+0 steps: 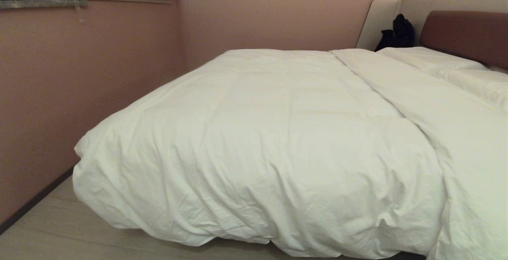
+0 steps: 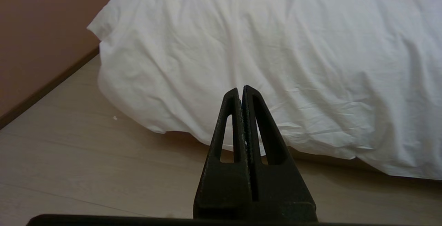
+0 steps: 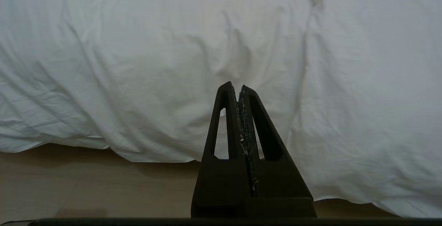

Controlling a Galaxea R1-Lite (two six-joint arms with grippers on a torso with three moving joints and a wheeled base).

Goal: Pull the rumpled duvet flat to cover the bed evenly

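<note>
The puffy white duvet [image 1: 254, 145] lies over the bed, creased, its foot end hanging down close to the floor. A long fold line [image 1: 381, 93] runs from the head end toward the near right. The reddish-brown headboard [image 1: 464, 33] stands at the far right, with white pillows [image 1: 428, 58] below it. Neither arm shows in the head view. My left gripper [image 2: 241, 88] is shut and empty, low in front of the hanging duvet [image 2: 276, 53] near its left corner. My right gripper [image 3: 237, 86] is shut and empty too, facing the duvet's hanging edge [image 3: 155, 81].
A pink wall [image 1: 59, 93] runs close along the bed's left side, leaving a narrow strip of pale wood floor [image 1: 59, 228]. A black bag [image 1: 397, 33] sits at the far corner by the headboard surround. Floor shows under both grippers [image 2: 103, 170].
</note>
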